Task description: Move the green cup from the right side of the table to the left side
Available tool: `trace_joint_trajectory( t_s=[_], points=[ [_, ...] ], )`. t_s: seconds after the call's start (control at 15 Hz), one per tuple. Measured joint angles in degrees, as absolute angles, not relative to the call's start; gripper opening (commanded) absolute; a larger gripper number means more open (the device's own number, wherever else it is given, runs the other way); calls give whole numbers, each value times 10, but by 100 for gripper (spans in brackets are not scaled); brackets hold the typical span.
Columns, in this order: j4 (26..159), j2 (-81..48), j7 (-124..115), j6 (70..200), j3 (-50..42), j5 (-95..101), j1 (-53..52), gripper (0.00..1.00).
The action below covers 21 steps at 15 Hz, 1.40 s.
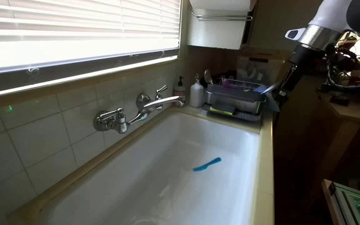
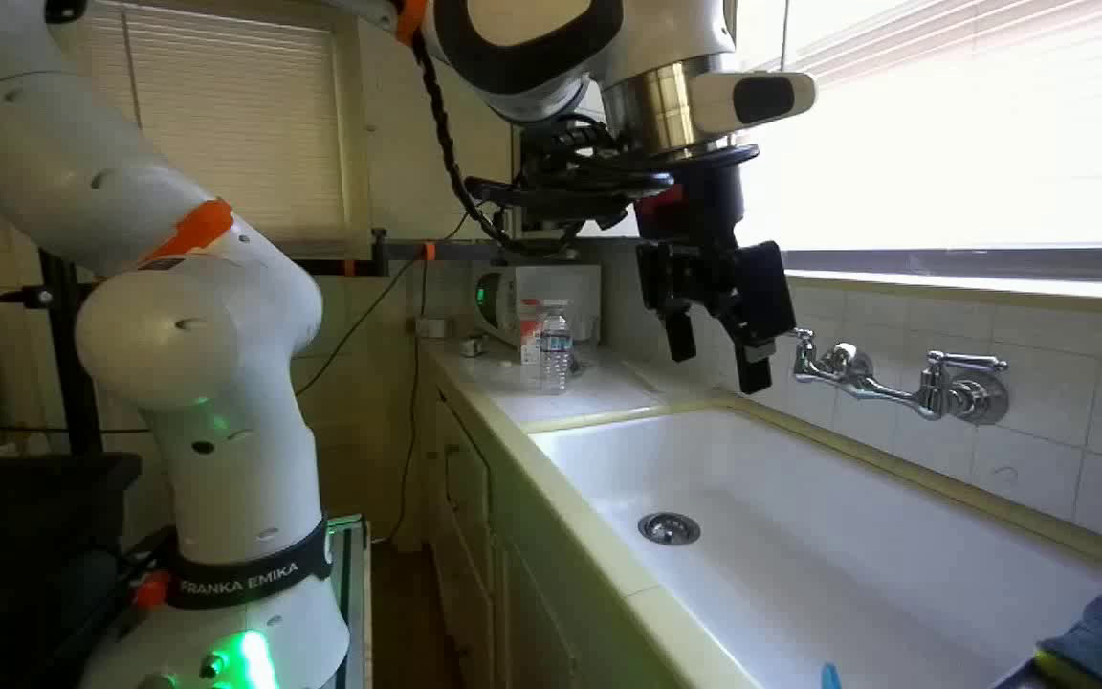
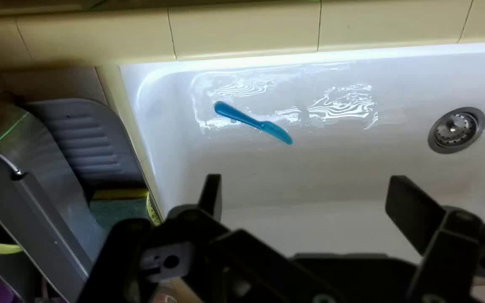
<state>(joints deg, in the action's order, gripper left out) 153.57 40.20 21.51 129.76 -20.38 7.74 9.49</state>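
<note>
The black, two-fingered gripper [image 3: 312, 202] hangs with its fingers spread wide apart. Beyond them, in the wrist view, a long, glossy white sink basin [image 3: 331, 168] sits inside a pale yellow tile rim [image 3: 242, 31]. A blue plastic knife [image 3: 254, 122] lies on the basin's floor. A chrome, two-handled faucet [image 1: 150, 105] juts from the pale tiled wall [image 1: 39, 150].

Sink basin [image 3: 310, 176] is plain white, bright blue plastic knife [image 3: 254, 121] in it, silvery drain strainer [image 3: 455, 129] too. Tile trim [image 3: 242, 29] around the basin's kinda pale yellow, gripper [image 2: 716, 360] above it mostly black, wall tiles [image 1: 36, 140] alongside it off-white with a thin dark grid.
</note>
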Motion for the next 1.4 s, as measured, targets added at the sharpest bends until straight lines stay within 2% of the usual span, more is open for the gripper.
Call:
trace_joint_trajectory(
  t_s=[0.93, 1.4],
  points=[
    [1516, 390, 208, 1300, -214, 71, 110, 100],
    [1457, 312, 171, 1382, -249, 42, 138, 100]
  ],
)
